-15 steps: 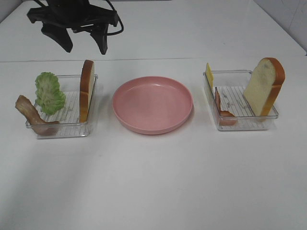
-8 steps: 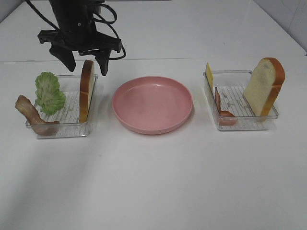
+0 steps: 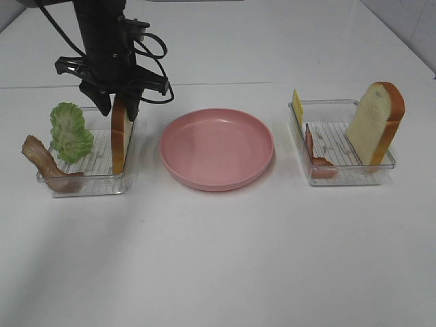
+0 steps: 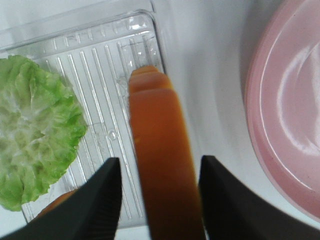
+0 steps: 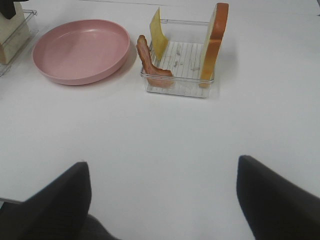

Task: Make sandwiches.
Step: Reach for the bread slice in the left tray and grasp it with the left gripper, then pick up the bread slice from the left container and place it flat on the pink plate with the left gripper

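Observation:
A white bread slice [image 3: 122, 136] with an orange-brown crust stands on edge in the left clear tray [image 3: 88, 184]. My left gripper [image 3: 121, 109] has come down over its top, one finger on each side. In the left wrist view the crust [image 4: 157, 150] runs between the two black fingers [image 4: 100, 200], and a thin strip of tray still shows on one side. Green lettuce [image 3: 70, 131] and a bacon strip [image 3: 44, 163] share that tray. My right gripper [image 5: 162, 167] stands wide open over bare table, holding nothing.
The pink plate [image 3: 216, 148] sits between the trays with nothing on it. The right tray [image 3: 340, 178] holds a leaning bread slice [image 3: 375, 122], a yellow cheese slice [image 3: 297, 107] and a bacon strip [image 3: 315, 153]. The table is white.
My left gripper has dropped from behind the tray down over the upright bread slice, and its fingers have narrowed around it. The right gripper has not moved.

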Tool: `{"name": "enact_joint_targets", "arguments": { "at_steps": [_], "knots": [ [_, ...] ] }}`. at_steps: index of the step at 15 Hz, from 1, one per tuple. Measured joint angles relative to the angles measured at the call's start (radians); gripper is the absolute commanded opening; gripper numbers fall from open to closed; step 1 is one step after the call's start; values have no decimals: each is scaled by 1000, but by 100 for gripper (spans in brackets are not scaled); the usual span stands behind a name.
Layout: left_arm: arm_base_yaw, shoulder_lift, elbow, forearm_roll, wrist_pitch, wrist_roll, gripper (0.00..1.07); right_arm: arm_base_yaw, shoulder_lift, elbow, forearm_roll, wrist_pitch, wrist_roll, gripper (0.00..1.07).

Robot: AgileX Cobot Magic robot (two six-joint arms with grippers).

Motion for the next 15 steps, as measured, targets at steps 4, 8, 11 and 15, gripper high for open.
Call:
{"name": "enact_joint_targets", "arguments": {
  "at_steps": [4,8,11,15],
  "knots": [
    [0,-1,0,4,0,-1,0,0,0,0,0,0,0,77],
    [0,-74,0,27,2,8,0,0,0,0,0,0,0,77],
    [6,-162,-7,20,3,52,0,0,0,0,0,0,0,77],
    [83,-181,-35,-223,3,161,0,0,0,0,0,0,0,77]
  ]
}}
